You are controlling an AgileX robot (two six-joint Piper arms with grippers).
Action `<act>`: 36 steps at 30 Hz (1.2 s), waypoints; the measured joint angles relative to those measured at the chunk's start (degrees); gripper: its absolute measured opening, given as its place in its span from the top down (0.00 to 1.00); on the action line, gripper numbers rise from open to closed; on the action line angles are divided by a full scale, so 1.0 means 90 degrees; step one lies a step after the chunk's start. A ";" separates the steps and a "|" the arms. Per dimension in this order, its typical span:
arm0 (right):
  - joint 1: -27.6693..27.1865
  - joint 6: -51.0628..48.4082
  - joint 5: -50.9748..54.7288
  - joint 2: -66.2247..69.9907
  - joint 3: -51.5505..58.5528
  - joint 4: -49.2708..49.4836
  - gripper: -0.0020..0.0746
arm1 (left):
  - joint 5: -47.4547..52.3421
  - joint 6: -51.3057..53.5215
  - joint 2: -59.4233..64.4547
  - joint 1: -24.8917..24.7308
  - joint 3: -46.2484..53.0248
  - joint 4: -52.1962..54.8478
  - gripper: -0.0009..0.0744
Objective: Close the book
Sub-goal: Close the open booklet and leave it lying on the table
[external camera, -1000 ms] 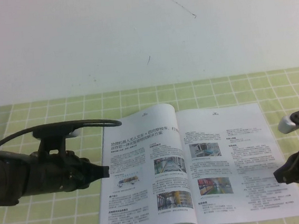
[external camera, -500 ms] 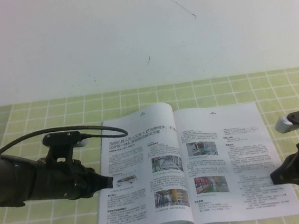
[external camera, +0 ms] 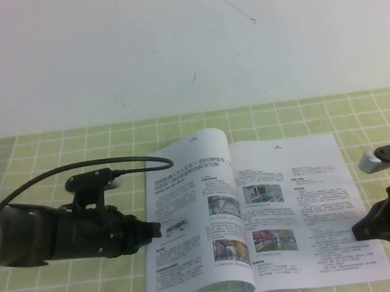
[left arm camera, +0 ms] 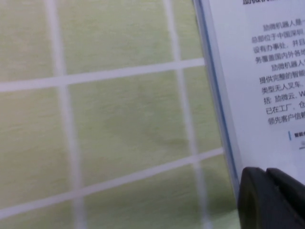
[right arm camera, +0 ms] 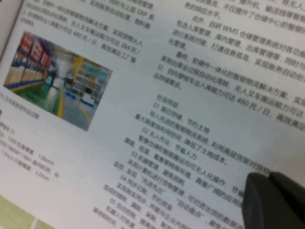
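the book lies open on a green checked cloth that covers the tabletop, its spine running away from the robot. its right page rests flat. its left page is lifted off the cloth and bows up toward the spine, with its outer edge raised.

the left gripper is at the outer edge of the left page, about halfway along it, with its tip touching the paper. in the left wrist view its jaws sit together with only a thin seam between them, right at the blue-edged margin of the page. i cannot tell whether any paper is nipped between them. a black cable loops over the left arm, beside the book's left side.

the right gripper is at the outer edge of the right page, toward the book's near corner, low over the paper. in the right wrist view its jaws are together above lines of printed text, near a photo of a warehouse on the same page.
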 joint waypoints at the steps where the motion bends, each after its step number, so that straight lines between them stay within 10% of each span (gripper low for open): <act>1: 0.0000 0.0000 0.0000 0.0000 0.0000 0.0000 0.98 | 0.0015 0.0142 0.0015 -0.0112 -0.0016 -0.0183 0.99; 17: 0.0000 0.0264 0.0214 -0.0008 -0.0124 -0.0122 0.98 | 0.0991 0.1271 0.0748 -0.1859 -0.1590 -0.0982 0.99; 23: 0.0064 0.1573 0.0407 -0.0471 -0.0401 -0.1928 0.98 | 0.1639 0.1285 0.0601 -0.1872 -0.2101 -0.0966 0.99; 36: 0.0064 0.4089 0.1769 -0.2968 -0.1479 -0.5458 0.98 | 0.1285 -0.1738 -0.1784 -0.0948 -0.2331 0.3650 0.99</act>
